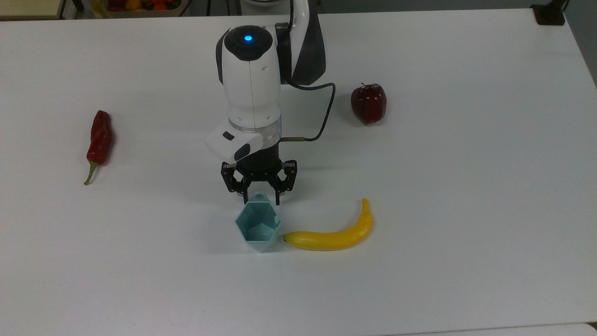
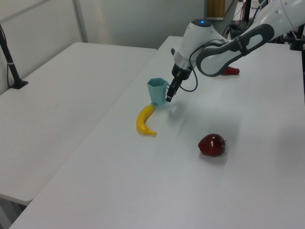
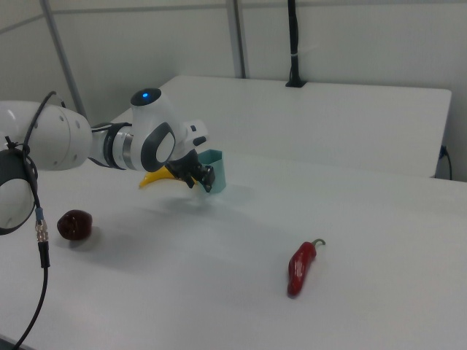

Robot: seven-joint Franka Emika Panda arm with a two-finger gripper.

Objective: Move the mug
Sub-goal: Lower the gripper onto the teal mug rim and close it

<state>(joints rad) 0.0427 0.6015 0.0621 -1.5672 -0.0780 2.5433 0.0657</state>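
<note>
A: Top view, left to right. Chilli [image 1: 99, 140] far left on the table [image 1: 466, 210], well apart from everything.

B: Then the arm, mid-table?

A: Yes. Gripper [image 1: 260, 198] points down at the mug [image 1: 258, 225], one finger on each side of the tall loop handle. Fingers partly open, a narrow gap; I can't see them pressing the handle, so nothing is held as far as I can tell.

B: And the mug?

A: Upright, mouth open to the top camera, just below the gripper in the top view. Banana [image 1: 333, 232] right beside it, tip touching or nearly so. Apple [image 1: 368, 103] further right and up, well apart.

B: How will it handle?

A: Looks like thin moulded plastic: light, stiff, not fragile, probably slick on its facets. The angled walls and tapering base would make a body grip skid. My guess is the handle is the sounder hold, thin enough for the fingers.

B: Risk?

A: Light cup, off-centre hold: it may swing or tip, or nudge the banana.
</note>
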